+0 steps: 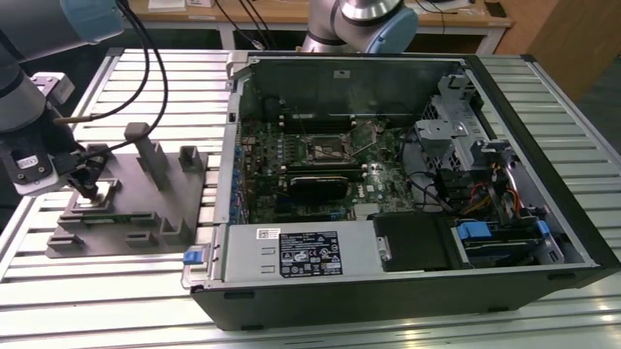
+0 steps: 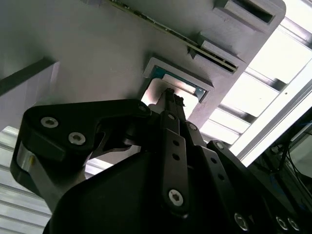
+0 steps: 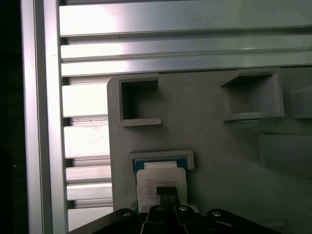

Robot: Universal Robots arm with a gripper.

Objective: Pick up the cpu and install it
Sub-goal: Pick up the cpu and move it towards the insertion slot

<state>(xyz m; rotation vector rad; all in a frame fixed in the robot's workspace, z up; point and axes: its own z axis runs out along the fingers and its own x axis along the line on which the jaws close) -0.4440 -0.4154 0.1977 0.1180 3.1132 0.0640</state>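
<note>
The cpu (image 1: 90,206) lies flat in a shallow framed pocket of the grey plastic fixture (image 1: 145,211), near the corner at the exterior view's left. Its pale top shows in the first wrist view (image 3: 148,181) and the second wrist view (image 2: 155,92). My gripper (image 1: 94,195) stands straight over it. The two thin black fingertips are pressed together with no gap, and the gripper (image 3: 168,194) (image 2: 170,95) meets the middle of the chip's top. The chip's edges are free. The square metal-framed socket (image 1: 325,147) sits on the motherboard inside the open computer case.
Upright posts (image 1: 147,156) and empty pockets (image 3: 139,100) rise from the fixture close to my arm. The open computer case (image 1: 408,182) lies at the exterior view's right on a slatted aluminium table (image 1: 107,291). Cables (image 1: 145,65) hang over the table's back.
</note>
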